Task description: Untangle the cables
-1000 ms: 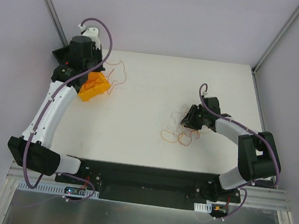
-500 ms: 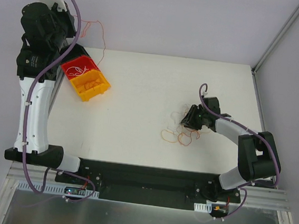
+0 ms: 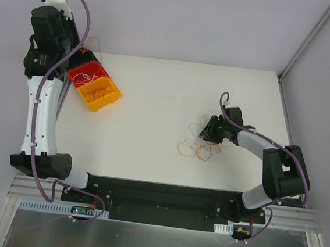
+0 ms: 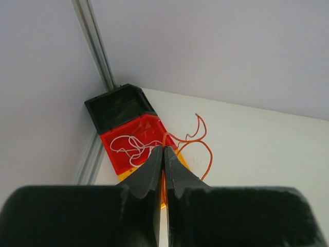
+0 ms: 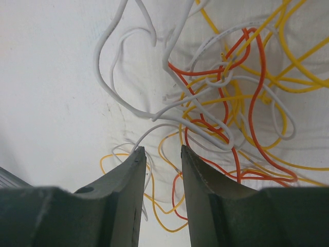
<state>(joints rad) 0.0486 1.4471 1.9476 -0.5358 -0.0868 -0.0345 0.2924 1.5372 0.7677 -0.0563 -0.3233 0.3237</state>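
Note:
A tangle of thin cables (image 3: 198, 145) in orange, yellow and white lies right of the table's middle. My right gripper (image 3: 206, 133) sits low at its right edge, jaws open. In the right wrist view its fingertips (image 5: 139, 152) straddle white and yellow strands of the cables (image 5: 221, 98) without closing on them. My left gripper (image 3: 80, 47) is raised at the far left corner, shut on one orange cable (image 3: 92, 43). In the left wrist view that orange cable (image 4: 205, 146) loops down from my left gripper (image 4: 164, 150) over the bins.
A red bin (image 3: 88, 75) holding a white cable (image 4: 129, 146) adjoins a yellow bin (image 3: 101, 94) with orange strands. A black bin (image 4: 119, 105) sits behind them by the metal frame post (image 4: 95, 43). Walls close in on the left, back and right.
The left arm lifted the orange cable off the table beside the bins, swung up and back to the far left corner, then came down slightly. The right arm has not moved.

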